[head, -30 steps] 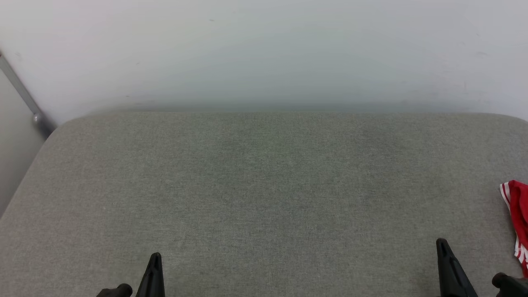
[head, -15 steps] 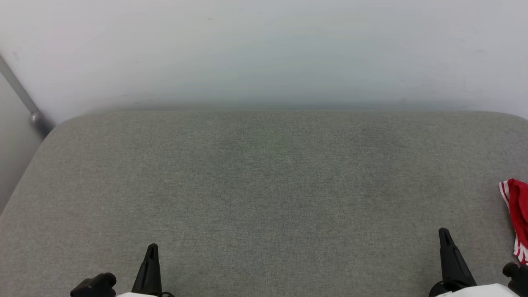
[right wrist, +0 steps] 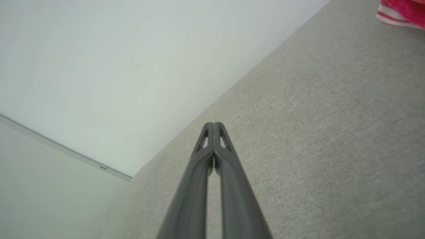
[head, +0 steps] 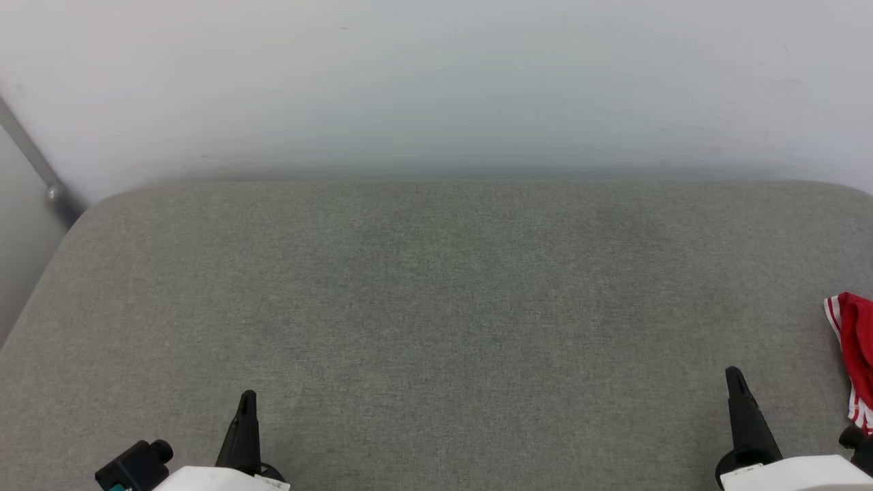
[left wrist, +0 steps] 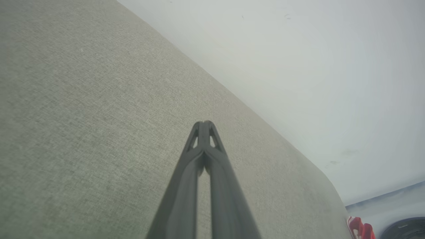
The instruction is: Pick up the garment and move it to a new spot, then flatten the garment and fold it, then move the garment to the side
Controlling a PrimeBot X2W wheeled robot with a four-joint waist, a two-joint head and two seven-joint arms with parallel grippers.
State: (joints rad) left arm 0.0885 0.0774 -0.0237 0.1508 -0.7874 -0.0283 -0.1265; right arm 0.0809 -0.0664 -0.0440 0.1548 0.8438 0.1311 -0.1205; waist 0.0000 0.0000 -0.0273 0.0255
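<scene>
Lying at the cushion's (head: 436,307) right edge, the garment (head: 858,341) is left untouched. The left gripper (left wrist: 204,124) and right gripper (right wrist: 214,125) are held empty, fingers together.

Bright, diffuse, even light, no glare. A faint soft shadow lines the upholstered bench's (head: 436,286) far edge against the hazy wall (head: 436,82). Wrist views blur their dark fingers (left wrist: 182,199) near the lens.

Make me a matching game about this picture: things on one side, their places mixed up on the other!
1. red garment with white stripes
2. grey woven fabric cushion
3. dark long-fingered left claw
4. plain white wall

A. behind the cushion
B. lower left, shut
C. head view's right edge
D. beneath the garment

Pairs: 1-C, 2-D, 3-B, 4-A
</scene>
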